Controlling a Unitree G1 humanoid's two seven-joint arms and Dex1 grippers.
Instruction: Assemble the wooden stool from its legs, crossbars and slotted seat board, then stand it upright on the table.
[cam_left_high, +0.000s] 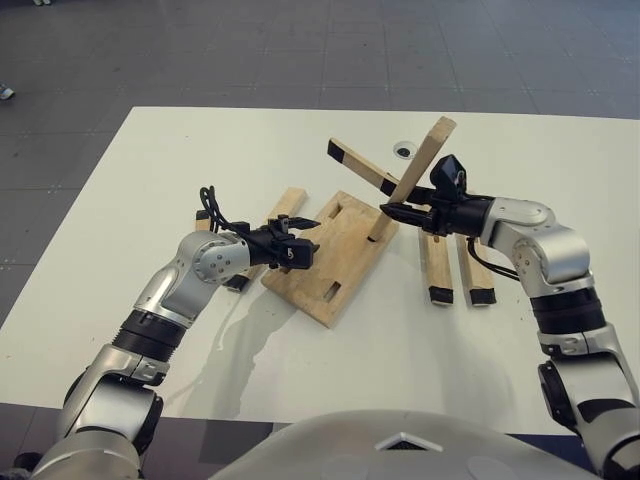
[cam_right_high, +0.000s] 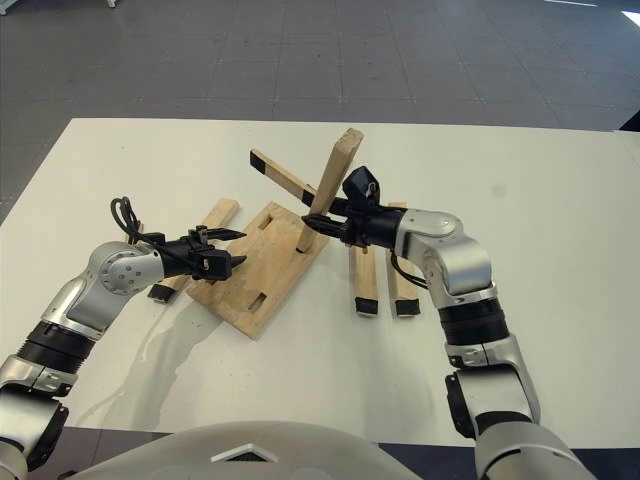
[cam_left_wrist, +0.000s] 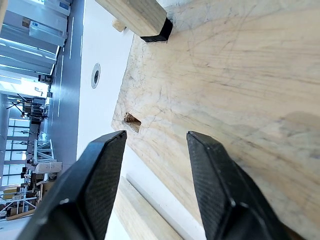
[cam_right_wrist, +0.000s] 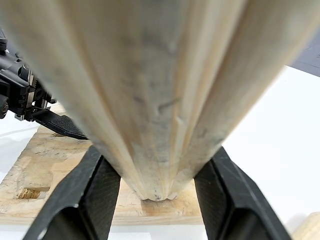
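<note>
The slotted seat board lies flat mid-table with one corner pointing towards me. My right gripper is shut on a pale wooden leg that stands tilted, its lower end at the board's far right part. The right wrist view shows the leg between both fingers, its end just over the board. A black-capped bar crosses behind the held leg. My left gripper is open over the board's left edge, with a slot beyond the fingertips.
Two black-tipped legs lie side by side right of the board, under my right forearm. More wooden pieces lie left of the board near my left wrist. A round cable hole sits in the white table behind.
</note>
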